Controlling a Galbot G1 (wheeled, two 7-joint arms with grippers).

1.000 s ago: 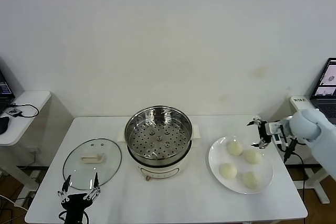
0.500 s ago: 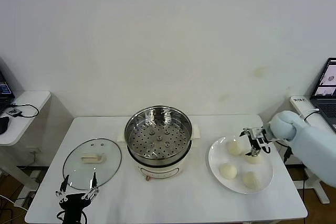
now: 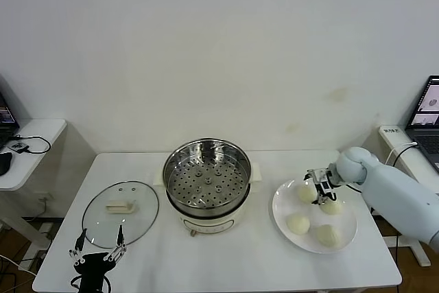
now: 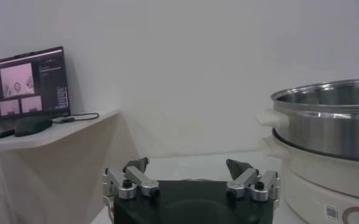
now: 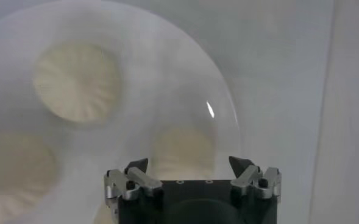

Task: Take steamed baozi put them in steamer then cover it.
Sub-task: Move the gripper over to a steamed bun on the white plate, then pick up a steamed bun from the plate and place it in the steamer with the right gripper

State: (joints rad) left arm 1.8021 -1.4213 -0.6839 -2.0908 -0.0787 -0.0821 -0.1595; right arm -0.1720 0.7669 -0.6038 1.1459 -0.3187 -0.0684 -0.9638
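Where the white plate sat on the right of the table, I counted four buns, round, smooth and cream-white, one of them showing fine pleats in the right wrist view. My right gripper hung over the two rear buns with its fingers spread apart and a bun between them, not yet gripped. The steamer stood mid-table, one shiny steel pot on a white base, its single tray dotted with holes and bare of buns. One lid of clear glass with a metal rim and a cream bar handle lay flat to the steamer's left. My left gripper waited just in front of the lid at the near table edge, fingers spread wide and holding nothing.
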